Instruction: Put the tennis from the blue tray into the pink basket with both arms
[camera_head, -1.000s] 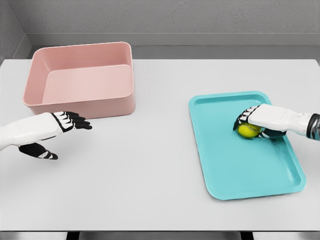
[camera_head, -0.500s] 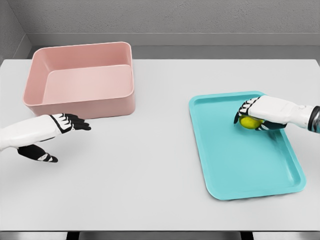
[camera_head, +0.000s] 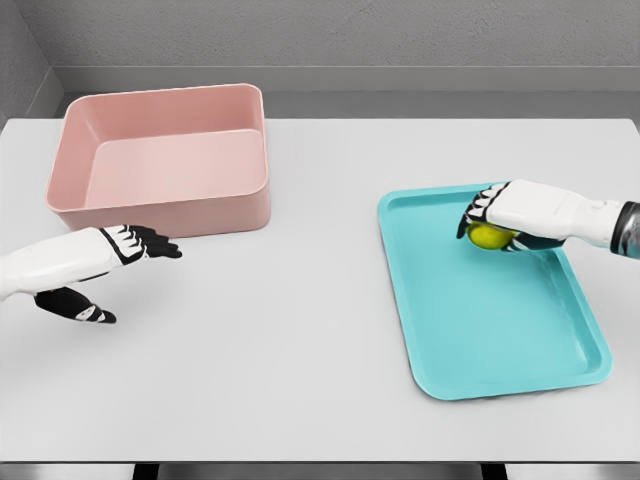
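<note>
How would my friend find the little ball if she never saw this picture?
Look at the blue tray on the right side of the white table. Near its far end, the right hand wraps a tennis ball, the only round yellow-green thing.

the right hand (camera_head: 515, 212) covers the top of the tennis ball (camera_head: 487, 237); only its lower front shows. both forearms are cut off by the side edges. the table (camera_head: 320, 300) front legs are cropped at the bottom edge.

Yellow-green tennis ball (camera_head: 487, 236), turquoise tray (camera_head: 500, 330), pink basket (camera_head: 160, 212), white table (camera_head: 300, 330)
</note>
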